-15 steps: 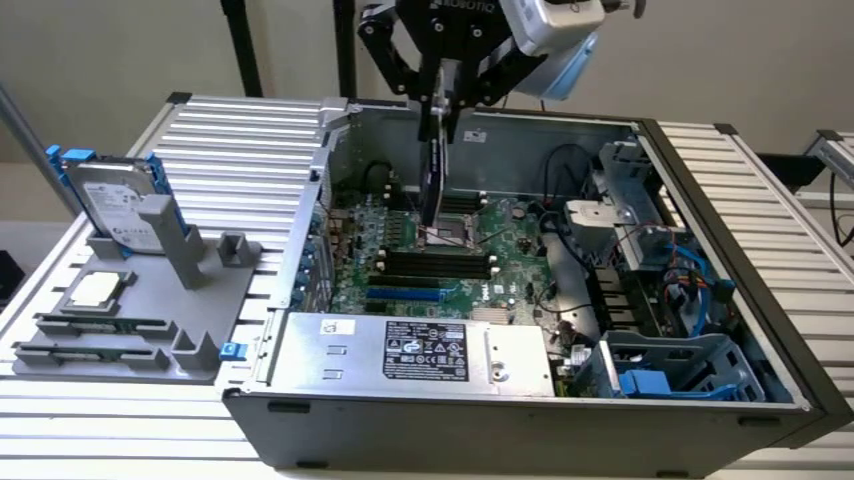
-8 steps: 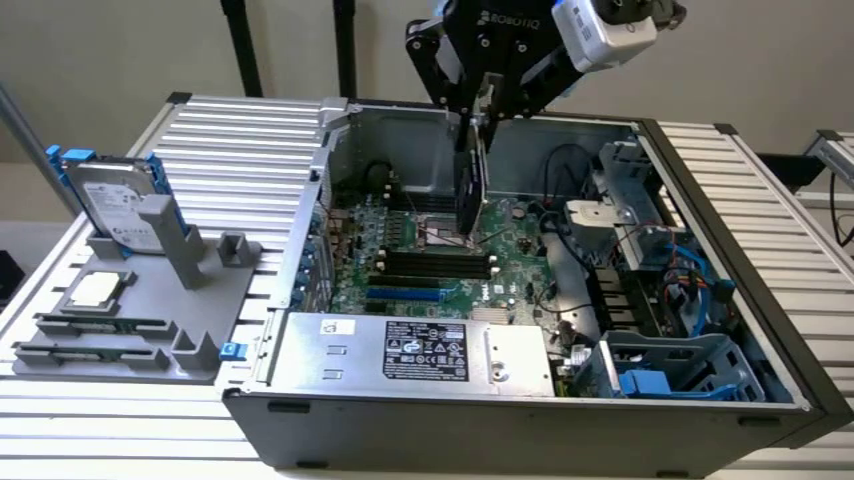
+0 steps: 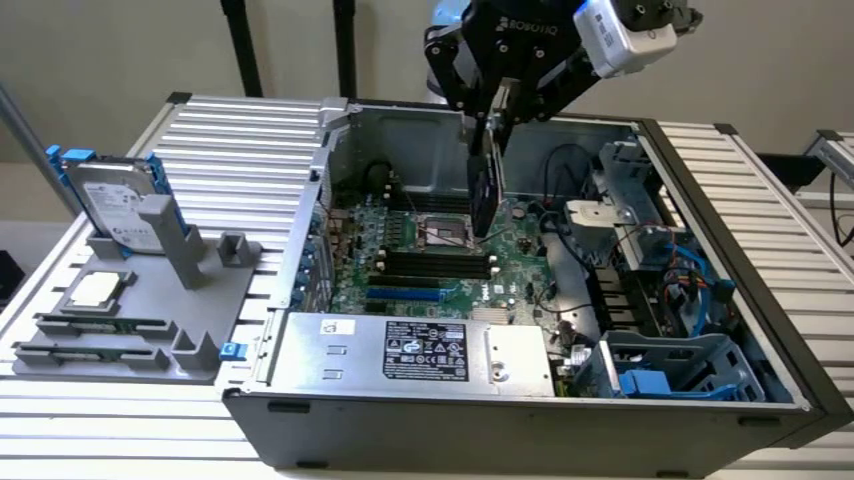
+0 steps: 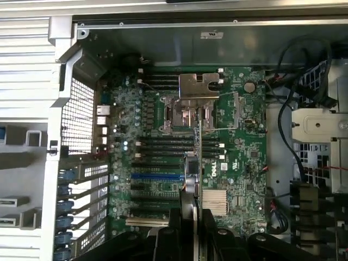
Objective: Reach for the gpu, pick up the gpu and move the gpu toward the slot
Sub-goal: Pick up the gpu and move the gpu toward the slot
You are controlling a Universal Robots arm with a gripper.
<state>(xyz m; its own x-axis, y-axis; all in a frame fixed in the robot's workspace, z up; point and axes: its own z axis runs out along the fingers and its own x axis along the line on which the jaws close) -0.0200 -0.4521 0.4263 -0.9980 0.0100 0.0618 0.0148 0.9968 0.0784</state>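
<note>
- The gripper [image 3: 494, 118] hangs over the open computer case [image 3: 747, 260], its black fingers closed on the top edge of the gpu [image 3: 489, 175].
- The gpu is held on edge, hanging straight down from the fingers, a thin dark card seen nearly edge-on in the exterior view.
- The lower edge of the card sits above the motherboard [image 3: 414, 270], over the area just beside the processor socket [image 3: 447, 232]; whether it touches the board cannot be told.
- In the wrist view the gripper [image 4: 196, 217] clamps the gpu [image 4: 198, 163], which appears as a thin line running up the middle of the green motherboard [image 4: 244, 163], with its far end near the metal socket cover [image 4: 199, 87].
- Around the card there is open space above the board; the back wall of the case stands behind it, and a bundle of black cables [image 3: 567, 170] lies toward the exterior view's right.
- A silver power supply [image 3: 414, 350] fills the near edge of the case, well apart from the card.
- A blue drive cage [image 3: 667, 370] sits in the near corner on the exterior view's right.
- Outside the case, on the exterior view's left, a grey holder [image 3: 147, 310] rests on the ribbed metal table [image 3: 240, 130].
- A hard drive [image 3: 114, 205] with blue rails stands upright in that holder, well apart from the gripper.
</note>
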